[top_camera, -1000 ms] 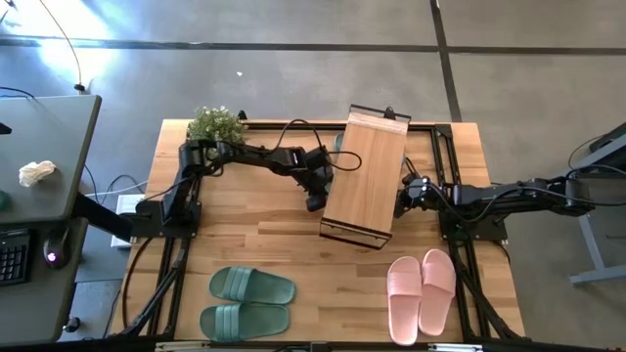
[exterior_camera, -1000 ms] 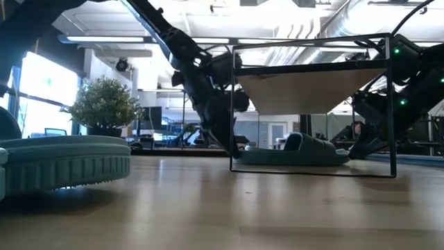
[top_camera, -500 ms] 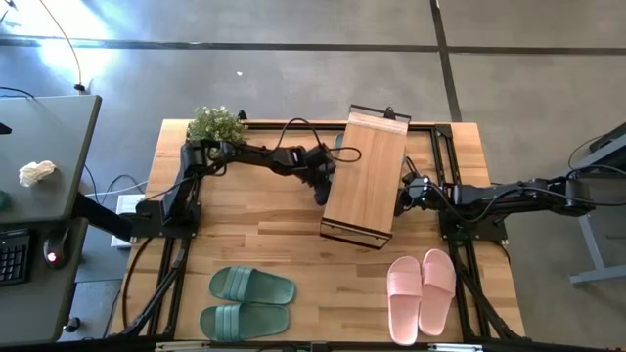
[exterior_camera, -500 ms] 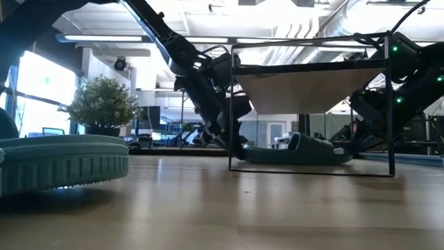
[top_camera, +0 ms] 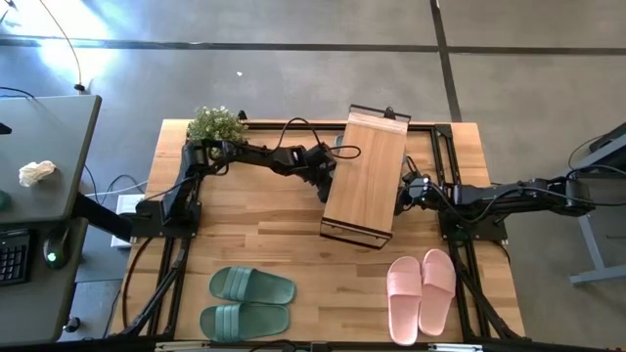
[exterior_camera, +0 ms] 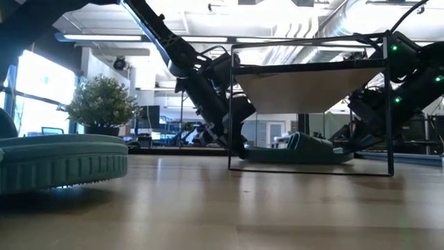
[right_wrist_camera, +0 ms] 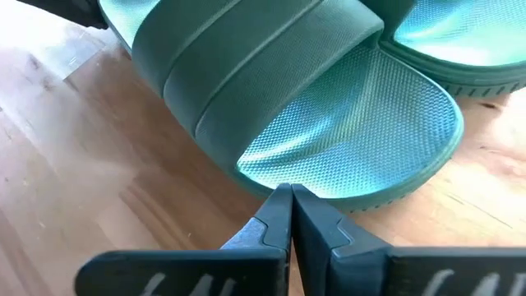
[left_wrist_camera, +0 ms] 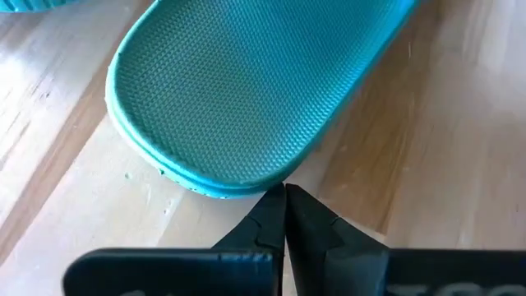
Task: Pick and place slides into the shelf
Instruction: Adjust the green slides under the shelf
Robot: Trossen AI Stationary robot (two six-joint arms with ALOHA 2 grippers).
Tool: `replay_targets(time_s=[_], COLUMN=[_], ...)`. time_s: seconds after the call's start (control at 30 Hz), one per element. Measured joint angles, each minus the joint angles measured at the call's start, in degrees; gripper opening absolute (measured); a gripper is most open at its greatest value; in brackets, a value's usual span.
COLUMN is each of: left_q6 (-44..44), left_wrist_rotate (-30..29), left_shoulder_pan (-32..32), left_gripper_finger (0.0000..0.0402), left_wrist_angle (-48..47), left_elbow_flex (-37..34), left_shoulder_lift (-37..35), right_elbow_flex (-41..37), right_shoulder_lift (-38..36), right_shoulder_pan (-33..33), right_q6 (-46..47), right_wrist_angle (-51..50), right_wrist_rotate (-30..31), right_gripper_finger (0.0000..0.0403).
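The shelf [top_camera: 364, 176] stands mid-table, slanting from far to near. Under it lie two green slides: one [left_wrist_camera: 238, 99] shows its rounded sole end in the left wrist view, and the right wrist view shows a ridged strap [right_wrist_camera: 246, 66] with a second sole [right_wrist_camera: 468, 41] behind it. In the low view a slide [exterior_camera: 305, 149] rests sole-down on the table inside the frame. My left gripper [top_camera: 327, 192] is shut at the shelf's left side. My right gripper [top_camera: 401, 202] is shut at its right side. A green pair [top_camera: 249, 301] and a pink pair [top_camera: 423, 291] lie near the front edge. My left gripper's shut fingertips [left_wrist_camera: 285, 194] meet the rim of the slide's rounded sole end [left_wrist_camera: 246, 186], coming slanting down from the table's left. The slide lies flat on the table. My right gripper's shut fingertips [right_wrist_camera: 289, 194] meet the sole's side edge [right_wrist_camera: 316, 197] just below the strap, slanting down from the table's right. That slide lies flat too.
A potted plant [top_camera: 215, 124] stands at the far left corner, beside the left arm's base. A black frame rail runs along the table's far edge behind the shelf. Bare wood lies between the shelf and the two pairs at the front.
My left gripper, still shut, has rolled and tipped at the wrist, and its tip has gone a little toward the shelf's left side, up to the slide beneath it. My right arm has kept still.
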Motion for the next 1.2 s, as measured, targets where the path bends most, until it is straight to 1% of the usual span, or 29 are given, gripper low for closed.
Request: replay_targets(time_s=[0.17, 0.33, 0.53, 0.8, 0.93, 1.07, 1.13, 1.2], left_q6=[-1.6, -2.2, -2.5, -2.9, -2.9, -2.9, -2.9, -2.9], left_wrist_rotate=[-2.1, -3.4, -3.6, -3.5, -3.1, -2.5, -2.4, -2.3], left_shoulder_pan=[0.0, -0.4, -0.4, -0.4, -0.4, -0.4, -0.4, -0.4], left_gripper_finger=[0.0, 0.0, 0.0, 0.0, 0.0, 0.0, 0.0, 0.0], left_wrist_angle=[1.4, 1.5, 1.7, 1.6, 1.6, 1.5, 1.5, 1.5], left_elbow_flex=[0.0, 0.0, 0.0, 0.0, 0.0, 0.0, 0.0, 0.0], left_shoulder_lift=[0.6, 0.6, 0.6, 0.6, 0.6, 0.6, 0.6, 0.6], right_elbow_flex=[0.0, 0.0, 0.0, 0.0, 0.5, 4.9, 7.2, 9.2], right_shoulder_lift=[0.0, 0.0, -0.4, -3.4, -5.1, -6.1, -6.6, -7.0], right_shoulder_pan=[0.0, 0.0, 0.0, 0.0, 0.0, 0.0, 0.0, 0.0], right_q6=[-0.1, -1.4, -2.6, -5.2, -3.5, -1.5, -1.9, -2.9], right_wrist_angle=[0.0, 0.0, 0.1, -1.5, -7.4, -18.1, -20.4, -20.6], right_wrist_rotate=[1.8, 5.4, 4.6, -1.3, -3.7, -7.7, -10.4, -13.8], right_gripper_finger=[0.0, 0.0, 0.0, 0.0, 0.0, 0.0, 0.0, 0.0])
